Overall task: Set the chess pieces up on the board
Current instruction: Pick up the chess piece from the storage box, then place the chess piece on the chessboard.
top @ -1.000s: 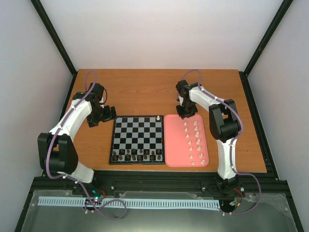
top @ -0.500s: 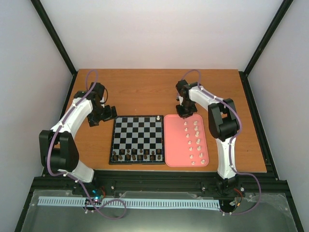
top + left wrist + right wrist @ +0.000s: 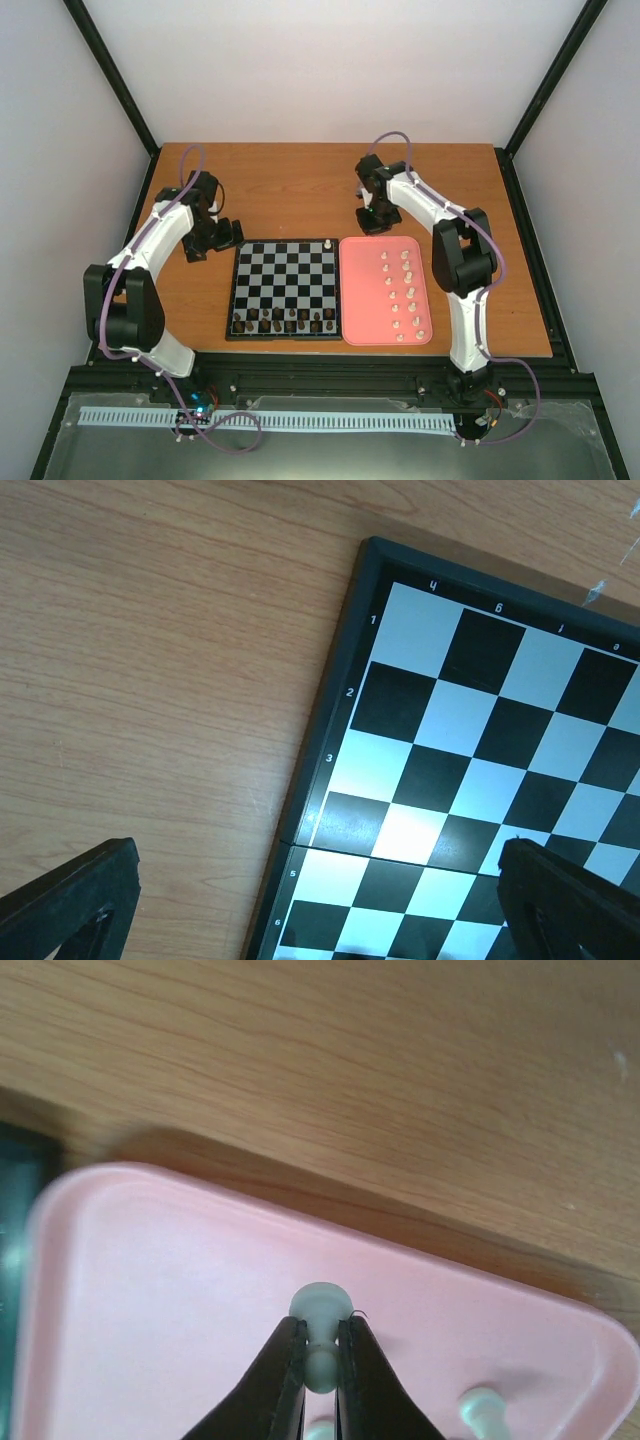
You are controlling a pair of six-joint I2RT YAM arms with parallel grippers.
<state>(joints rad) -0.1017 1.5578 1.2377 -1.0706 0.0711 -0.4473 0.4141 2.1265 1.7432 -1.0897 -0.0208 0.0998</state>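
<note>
Two arms in top view. Left gripper (image 3: 228,236) hangs over the table (image 3: 290,190), just off the board's (image 3: 285,275) far-left corner. Right gripper (image 3: 372,226) is at the middle of the tray's (image 3: 360,300) far edge. White pieces (image 3: 405,295) sit in two columns on the tray's right side. A lone piece (image 3: 331,243) stands at the board's far-right corner, with dark pieces (image 3: 285,322) along its near edge.

Left wrist: jaws wide, nothing between them, board corner below.

Right wrist: fingers (image 3: 285,1380) pinched narrow on a pawn (image 3: 320,1310) near the middle of the tray's far edge. Can't tell if it's touching the tray.
</note>
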